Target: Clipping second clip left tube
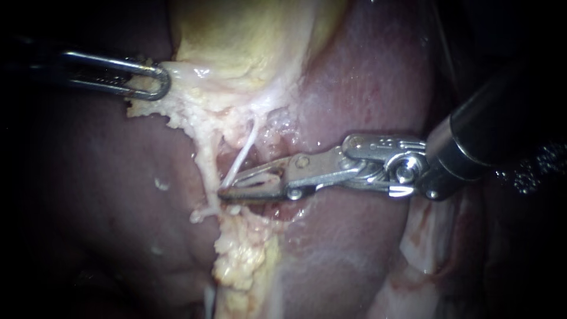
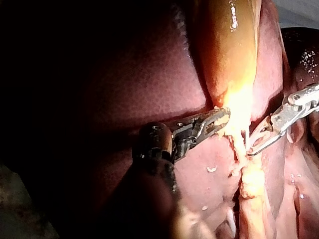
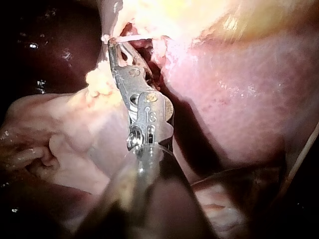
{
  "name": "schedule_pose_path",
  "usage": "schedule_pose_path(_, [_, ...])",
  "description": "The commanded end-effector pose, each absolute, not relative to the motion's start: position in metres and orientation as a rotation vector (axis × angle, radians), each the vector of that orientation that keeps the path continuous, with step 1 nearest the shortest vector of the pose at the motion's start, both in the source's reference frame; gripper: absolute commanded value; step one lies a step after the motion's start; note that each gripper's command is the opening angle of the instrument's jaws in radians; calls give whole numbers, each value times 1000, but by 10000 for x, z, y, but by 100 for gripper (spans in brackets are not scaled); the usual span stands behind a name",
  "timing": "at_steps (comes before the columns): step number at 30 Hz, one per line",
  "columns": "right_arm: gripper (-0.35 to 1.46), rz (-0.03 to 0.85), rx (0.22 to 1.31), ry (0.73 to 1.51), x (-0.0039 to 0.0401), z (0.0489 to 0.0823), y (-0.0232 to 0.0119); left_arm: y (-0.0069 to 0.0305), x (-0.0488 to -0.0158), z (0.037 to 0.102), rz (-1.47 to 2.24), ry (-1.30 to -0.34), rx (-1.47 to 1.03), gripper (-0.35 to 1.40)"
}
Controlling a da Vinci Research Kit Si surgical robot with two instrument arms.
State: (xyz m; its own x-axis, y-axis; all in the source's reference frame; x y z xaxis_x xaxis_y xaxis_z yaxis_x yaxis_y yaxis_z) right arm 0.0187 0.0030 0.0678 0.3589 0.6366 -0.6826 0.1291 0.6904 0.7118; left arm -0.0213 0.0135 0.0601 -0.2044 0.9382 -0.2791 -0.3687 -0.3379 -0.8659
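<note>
Entering from the left, my left instrument (image 1: pixel 160 82) lay over the dark liver (image 1: pixel 94 177), with its looped jaws clamped on the pale tissue (image 1: pixel 189 109) at the lower edge of the gallbladder (image 1: pixel 248 35). The left wrist view showed the same hold, both jaws pressed against that frayed pale edge from two sides. The gallbladder was a yellowish sac running up out of view; what it held could not be seen through its wall.

Below the sac, the pale tissue thinned into a ragged strand (image 1: pixel 205 171) that ran down to a lumpy band of yellow fat (image 1: pixel 242 254). Just beside that strand, on its right, the thin white tube (image 1: pixel 243 152) slanted down from the gallbladder's base across a small reddish hollow in the tissue.

The tube's lower end passed between the jaws of my right instrument (image 1: pixel 227 188), whose shaft came in from the right over the pink liver surface. Those jaws stood narrow, drawn nearly together at the tips, pinching the tube from above and below. In the right wrist view, the tube crossed right at the jaw tips, with fat touching one side of the instrument.
</note>
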Motion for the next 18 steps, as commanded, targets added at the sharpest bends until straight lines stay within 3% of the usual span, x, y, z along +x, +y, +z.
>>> schedule_pose_path(1, [-10,376,778,1181,187,678,30,135,-213,601,1717,-824,-1040,-35])
schedule_pose_path(8, [37,383,786,1215,186,680,26,135,-213,601,1716,-824,-1040,-35])
schedule_pose_path(18, [46,388,785,1224,158,689,24,135,-213,601,1716,-824,-1040,-35])
